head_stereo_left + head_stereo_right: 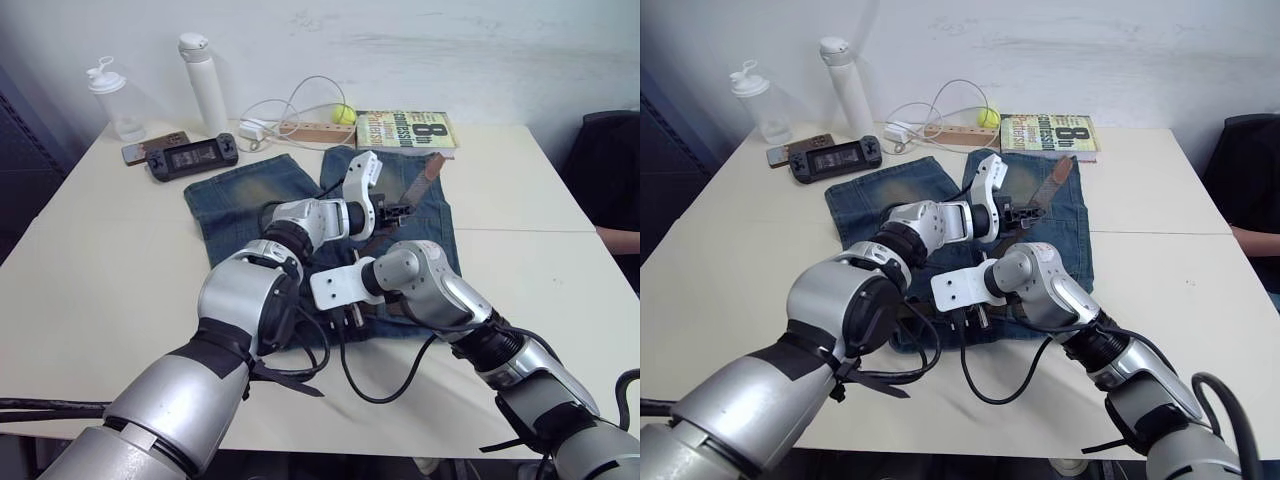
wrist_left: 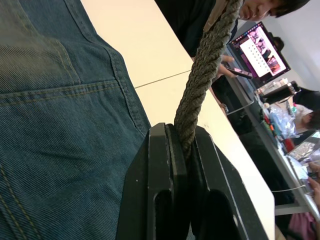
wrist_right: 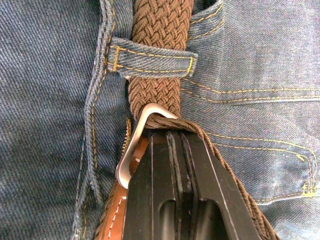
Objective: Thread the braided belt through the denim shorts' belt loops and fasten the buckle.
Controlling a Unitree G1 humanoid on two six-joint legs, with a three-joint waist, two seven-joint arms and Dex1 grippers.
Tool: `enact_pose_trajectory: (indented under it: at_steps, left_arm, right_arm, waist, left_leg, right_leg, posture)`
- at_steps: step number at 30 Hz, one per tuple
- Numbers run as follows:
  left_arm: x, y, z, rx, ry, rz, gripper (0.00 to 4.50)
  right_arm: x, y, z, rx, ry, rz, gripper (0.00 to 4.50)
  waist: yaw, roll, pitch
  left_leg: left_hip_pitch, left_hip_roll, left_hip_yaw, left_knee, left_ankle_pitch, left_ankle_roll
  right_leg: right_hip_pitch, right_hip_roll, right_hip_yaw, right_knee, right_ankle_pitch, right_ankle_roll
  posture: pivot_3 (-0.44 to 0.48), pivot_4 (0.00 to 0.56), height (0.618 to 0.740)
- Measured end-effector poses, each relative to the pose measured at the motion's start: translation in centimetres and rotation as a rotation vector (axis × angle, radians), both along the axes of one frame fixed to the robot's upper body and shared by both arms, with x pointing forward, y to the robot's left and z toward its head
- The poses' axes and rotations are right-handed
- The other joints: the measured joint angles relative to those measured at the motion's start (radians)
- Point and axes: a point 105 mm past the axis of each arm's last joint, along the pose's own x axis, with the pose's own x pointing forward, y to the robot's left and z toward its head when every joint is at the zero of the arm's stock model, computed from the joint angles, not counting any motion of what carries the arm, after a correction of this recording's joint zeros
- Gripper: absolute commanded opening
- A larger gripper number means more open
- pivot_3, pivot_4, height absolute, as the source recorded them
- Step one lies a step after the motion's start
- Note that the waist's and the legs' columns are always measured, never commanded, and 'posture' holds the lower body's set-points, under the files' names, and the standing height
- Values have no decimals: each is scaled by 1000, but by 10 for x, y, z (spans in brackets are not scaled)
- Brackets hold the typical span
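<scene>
While the denim shorts point(image 1: 250, 200) lie flat in the middle of the pale tabletop point(image 1: 100, 270), both arms reach over them. Seen from the left wrist, the left end effector point(image 2: 183, 150) is clamped on the braided belt point(image 2: 205, 70), the strap rising taut from between its black fingers point(image 2: 160, 170) and lifted clear of the denim. From the head camera that end effector point(image 1: 395, 212) hovers above the upper part of the shorts, and the belt's free tail point(image 1: 432, 166) lies slanted across the cloth toward the book point(image 1: 405, 130). The right end effector point(image 3: 175, 137) is down at the waistband, closed on the belt right beside the silver buckle point(image 3: 135, 150); its fingers point(image 3: 200, 170) pinch the braid where it bends around the metal frame. Just past the buckle the strap runs under one of the belt loops point(image 3: 152, 59), a short denim strip with yellow stitching. At the far edge of the tabletop stand a clear bottle point(image 1: 112, 98) and a white bottle point(image 1: 205, 80), with a handheld game console point(image 1: 190, 157), a white cable point(image 1: 290, 110), a power strip point(image 1: 310, 130) and a yellow ball point(image 1: 344, 114) near the book.
</scene>
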Motion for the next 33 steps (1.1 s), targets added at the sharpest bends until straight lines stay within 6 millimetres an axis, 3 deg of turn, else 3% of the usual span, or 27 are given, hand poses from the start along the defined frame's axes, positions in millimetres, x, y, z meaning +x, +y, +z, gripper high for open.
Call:
enact_pose_trajectory:
  at_steps: [8,14,22,28,33]
  left_arm:
    - [17,29,7,191,-246,14,0]
    - [14,41,11,203,-316,-86,0]
    - [0,57,0,200,-351,-181,0]
    - [-9,73,3,220,-362,-164,0]
    - [-13,72,5,232,-379,-171,0]
  right_arm:
    - [1,5,0,34,17,-3,86]
    - [2,-12,1,185,141,-100,86]
    - [-4,-47,15,423,448,-278,86]
    - [-15,-84,28,584,628,-477,86]
    - [-15,-93,47,699,646,-555,86]
  waist:
    - [-13,0,0]
    - [-6,4,4]
    - [20,12,13]
    - [31,11,23]
    - [31,11,35]
  left_leg:
    - [0,0,0,-1,0,0]
    - [-7,0,-3,0,0,0]
    - [-54,-6,-15,16,7,14]
    - [-69,-9,-19,18,7,17]
    - [-70,-9,-18,19,9,17]
  right_leg:
    - [0,0,-1,0,0,0]
    - [-6,0,-3,-1,0,0]
    - [-41,-2,-11,5,1,-1]
    - [-51,-4,-14,5,1,0]
    - [-53,-4,-15,7,1,1]
  posture:
    - [0,150,735]
    - [0,150,735]
    - [0,150,735]
    - [0,150,735]
    - [0,150,735]
